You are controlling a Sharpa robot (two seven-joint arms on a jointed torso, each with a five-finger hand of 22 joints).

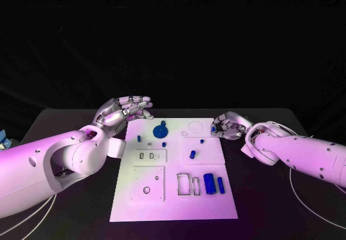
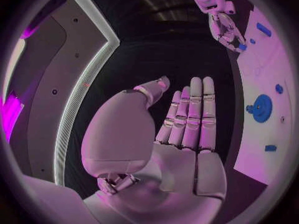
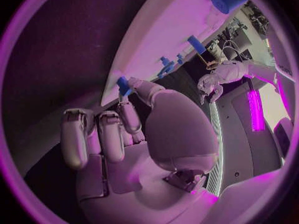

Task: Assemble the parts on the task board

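Note:
The white task board (image 1: 173, 205) lies in the middle of the black table. On it are a blue round gear-like part (image 1: 160, 131), small blue pegs (image 1: 192, 154) and two blue cylinders (image 1: 210, 183) near its right side. My right hand (image 1: 231, 128) hovers at the board's far right edge and pinches a small blue part (image 3: 123, 86) between thumb and fingertip; the other fingers are curled. My left hand (image 1: 130, 110) is raised beyond the board's far left corner, fingers straight and holding nothing (image 2: 187, 119). The left wrist view also catches the gear-like part (image 2: 261, 108) and the right hand (image 2: 224, 27).
Empty rectangular slots (image 1: 183, 184) sit beside the cylinders, and a square plate with a hole (image 1: 146, 190) lies on the board's near left. White cables (image 1: 303, 192) run over the table at the right. A small blue object (image 1: 2, 138) sits at the left edge.

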